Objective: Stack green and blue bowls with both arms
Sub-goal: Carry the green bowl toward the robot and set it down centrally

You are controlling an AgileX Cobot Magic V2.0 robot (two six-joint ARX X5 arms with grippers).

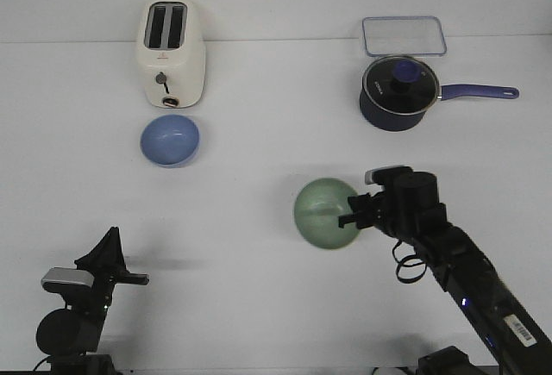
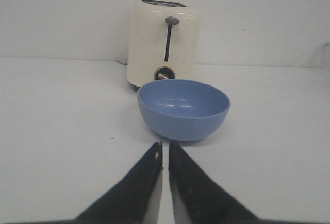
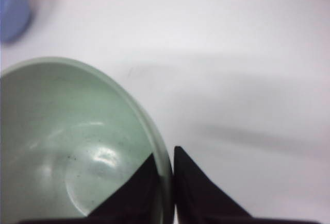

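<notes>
The pale green bowl (image 1: 324,212) is near the table's middle, held at its right rim by my right gripper (image 1: 352,216). In the right wrist view one finger is inside the green bowl (image 3: 62,147) and one outside, the right gripper (image 3: 165,154) shut on the rim. The bowl looks lifted or tilted; I cannot tell which. The light blue bowl (image 1: 170,140) stands upright in front of the toaster, also in the left wrist view (image 2: 183,108). My left gripper (image 1: 110,239) is at the front left, shut and empty (image 2: 165,147), pointing at the blue bowl from a distance.
A cream toaster (image 1: 171,52) stands behind the blue bowl. A dark blue saucepan (image 1: 398,92) with a glass lid and long handle is at the back right, with a clear lidded container (image 1: 404,35) behind it.
</notes>
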